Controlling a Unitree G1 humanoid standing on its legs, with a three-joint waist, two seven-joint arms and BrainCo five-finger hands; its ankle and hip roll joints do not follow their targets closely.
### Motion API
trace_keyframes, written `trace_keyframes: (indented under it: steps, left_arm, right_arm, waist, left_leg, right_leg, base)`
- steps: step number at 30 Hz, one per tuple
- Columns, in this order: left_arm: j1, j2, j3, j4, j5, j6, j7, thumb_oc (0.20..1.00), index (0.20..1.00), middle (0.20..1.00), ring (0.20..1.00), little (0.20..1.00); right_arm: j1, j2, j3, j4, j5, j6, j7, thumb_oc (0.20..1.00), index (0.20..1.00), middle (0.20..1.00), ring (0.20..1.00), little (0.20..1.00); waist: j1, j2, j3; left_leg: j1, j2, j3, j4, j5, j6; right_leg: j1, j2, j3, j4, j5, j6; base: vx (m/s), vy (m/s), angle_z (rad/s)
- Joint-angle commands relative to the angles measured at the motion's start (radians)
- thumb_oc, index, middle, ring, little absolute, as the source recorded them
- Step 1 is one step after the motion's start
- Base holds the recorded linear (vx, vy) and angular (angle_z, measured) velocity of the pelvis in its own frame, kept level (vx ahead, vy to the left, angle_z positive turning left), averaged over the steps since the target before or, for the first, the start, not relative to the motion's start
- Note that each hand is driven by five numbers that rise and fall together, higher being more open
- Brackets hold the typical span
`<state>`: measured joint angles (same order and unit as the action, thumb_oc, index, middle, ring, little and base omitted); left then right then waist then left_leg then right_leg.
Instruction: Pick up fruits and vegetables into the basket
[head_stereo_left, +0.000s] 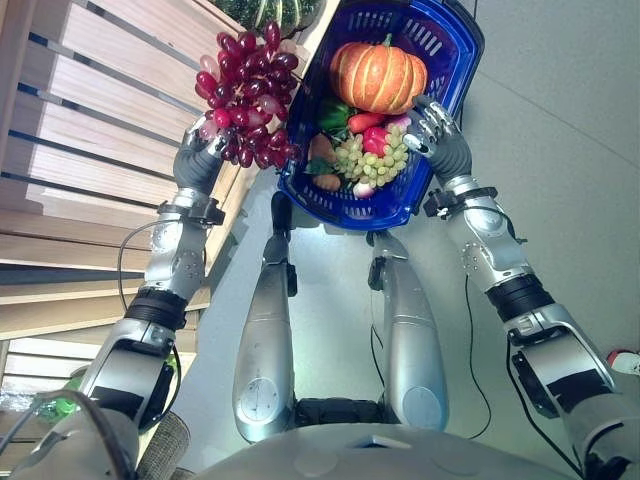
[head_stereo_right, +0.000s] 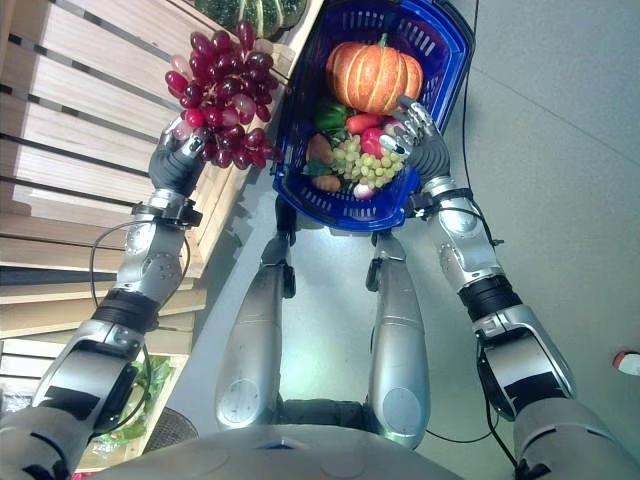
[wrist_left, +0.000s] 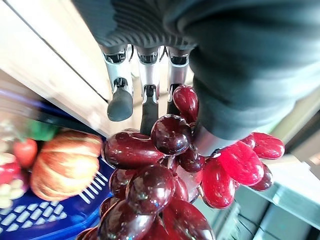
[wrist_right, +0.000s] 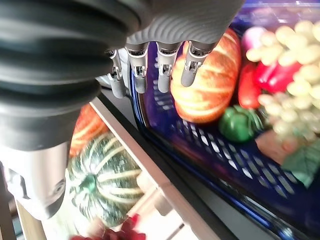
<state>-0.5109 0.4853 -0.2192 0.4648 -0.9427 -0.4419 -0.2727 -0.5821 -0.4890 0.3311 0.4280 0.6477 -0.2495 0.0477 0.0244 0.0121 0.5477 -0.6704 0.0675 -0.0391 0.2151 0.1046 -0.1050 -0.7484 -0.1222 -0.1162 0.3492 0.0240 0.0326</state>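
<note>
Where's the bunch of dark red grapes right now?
The bunch of dark red grapes hangs from the left hand, beside the blue plastic basket and against the wooden slatted shelf.

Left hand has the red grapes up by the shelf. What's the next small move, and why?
Probably swing the left hand toward the robot's right until the red grapes hang over the blue basket, then lower. The bunch sits beside the basket's rim, over the wooden shelf, not above the opening. The right hand is moving above the right rim, near the pumpkin.

Bright, glossy grapes (wrist_left: 150, 185); perhaps blurred backgrounds.
</note>
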Motion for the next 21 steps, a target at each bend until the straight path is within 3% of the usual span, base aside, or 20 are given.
trace_keyframes:
  steps: [1, 14, 21]
  left_arm:
    - [-0.006, 0.021, 0.054, -0.111, 0.008, -0.098, -0.052, 0.200, 0.200, 0.200, 0.200, 0.200]
    - [-0.048, 0.054, 0.000, -0.240, 0.050, -0.061, -0.121, 0.200, 0.200, 0.200, 0.200, 0.200]
    - [-0.065, 0.079, -0.041, -0.287, 0.064, -0.038, -0.164, 0.200, 0.200, 0.200, 0.200, 0.200]
  right_arm:
    - [0.029, -0.008, 0.013, -0.097, 0.052, -0.004, 0.051, 1.000, 1.000, 1.000, 1.000, 1.000]
    - [0.024, 0.026, 0.046, -0.131, 0.438, 0.240, 0.311, 1.000, 1.000, 1.000, 1.000, 1.000]
    - [0.021, 0.042, 0.080, -0.171, 0.508, 0.309, 0.346, 1.000, 1.000, 1.000, 1.000, 1.000]
  waist:
    - [-0.004, 0.019, -0.028]
    - [0.006, 0.020, -0.028]
    - [0.008, 0.021, -0.028]
  left_leg:
    - [-0.008, -0.113, 0.049, 0.018, -0.054, 0.066]
    - [-0.010, -0.113, 0.052, 0.018, -0.051, 0.069]
    - [-0.006, -0.113, 0.053, 0.013, -0.048, 0.074]
  right_leg:
    - [0.066, 0.063, -0.073, 0.011, -0.083, 0.004]
    - [0.067, 0.057, -0.082, 0.008, -0.079, 0.000]
    - [0.071, 0.057, -0.083, 0.002, -0.072, 0.000]
  base:
    - [0.00, 0.000, 0.00]
    - [0.00, 0.000, 0.00]
    - [0.00, 0.000, 0.00]
